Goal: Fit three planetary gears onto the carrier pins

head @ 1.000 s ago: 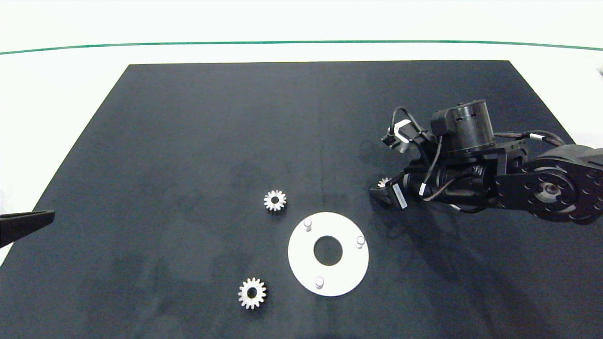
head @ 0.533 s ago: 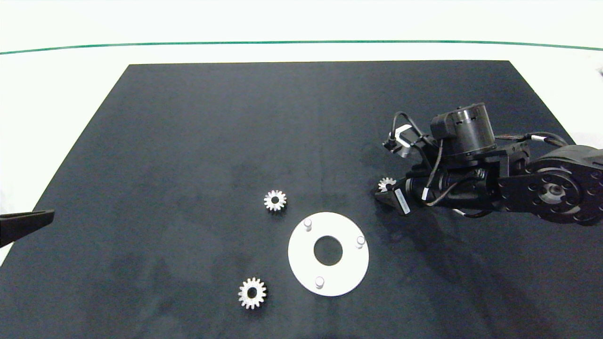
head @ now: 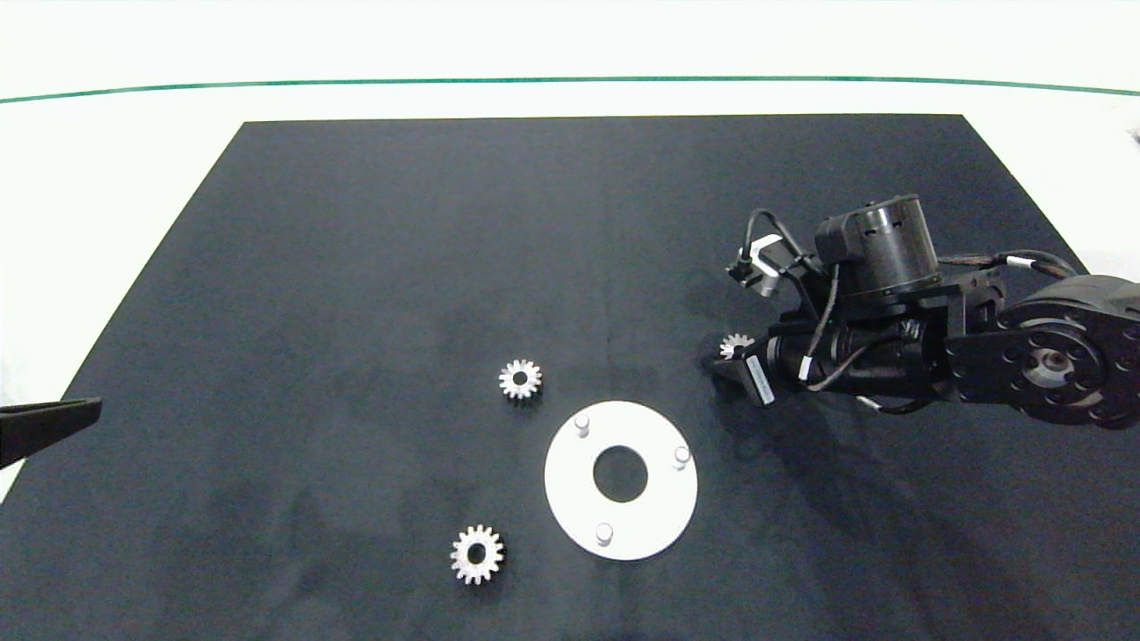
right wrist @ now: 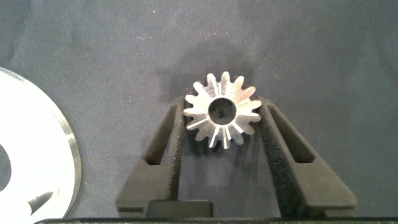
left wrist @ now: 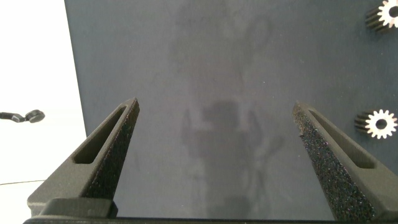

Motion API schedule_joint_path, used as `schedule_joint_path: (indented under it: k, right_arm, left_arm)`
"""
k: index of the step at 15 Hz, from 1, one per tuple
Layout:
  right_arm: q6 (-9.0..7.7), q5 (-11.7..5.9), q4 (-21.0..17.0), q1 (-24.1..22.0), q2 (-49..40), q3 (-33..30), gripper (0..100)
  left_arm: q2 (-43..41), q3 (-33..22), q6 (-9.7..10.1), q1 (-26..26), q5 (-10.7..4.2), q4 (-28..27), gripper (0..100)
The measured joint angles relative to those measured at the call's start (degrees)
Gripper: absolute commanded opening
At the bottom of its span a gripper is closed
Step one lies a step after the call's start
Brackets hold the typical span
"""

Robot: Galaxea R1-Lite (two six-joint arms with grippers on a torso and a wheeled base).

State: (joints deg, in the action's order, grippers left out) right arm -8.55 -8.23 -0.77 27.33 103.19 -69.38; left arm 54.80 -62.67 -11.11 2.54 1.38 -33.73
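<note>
My right gripper (head: 732, 358) is shut on one silver planetary gear (right wrist: 222, 111), which shows between its fingers (right wrist: 278, 149) just up and right of the white disc (head: 570, 499). The gear's edge peeks out beside the fingertips (head: 736, 343). Three white carrier pins (head: 582, 422) (head: 681, 455) (head: 604, 532) stand bare on the disc, whose rim also shows in the right wrist view (right wrist: 43, 143). Two more gears lie flat on the mat, one (head: 520, 379) up and left of the disc, one (head: 476, 554) at its lower left. My left gripper (left wrist: 214, 118) is open at the mat's left edge (head: 85, 412).
Everything lies on a black mat (head: 356, 267) on a white table (head: 107, 178), with a green line along the far side. The left wrist view shows the two loose gears (left wrist: 388, 12) (left wrist: 379, 123) far off over bare mat.
The right gripper has shifted slightly to the right with the gear in it, and more of the gear shows at its tips. The left arm and the loose gears have not moved.
</note>
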Motion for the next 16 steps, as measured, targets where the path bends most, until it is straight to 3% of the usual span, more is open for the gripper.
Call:
schedule_joint_path:
  k: [7,11,13,16]
  right_arm:
    - [0.26,-0.01,-0.17,1.74,-3.66,2.68,28]
    - [0.95,-0.04,-4.52,8.85,-10.83,7.42,28]
    - [2.57,-0.12,-4.83,12.52,-12.92,9.51,28]
    - [3.06,-0.09,-4.71,15.6,-13.78,11.11,28]
  left_arm:
    - [-0.22,0.0,0.02,0.02,0.0,0.0,100]
    - [-0.48,0.02,-0.38,0.02,-0.04,-0.99,100]
    - [-0.69,0.02,-1.21,0.0,0.0,-1.35,100]
    - [-0.96,0.02,-1.21,-0.01,0.0,-1.41,100]
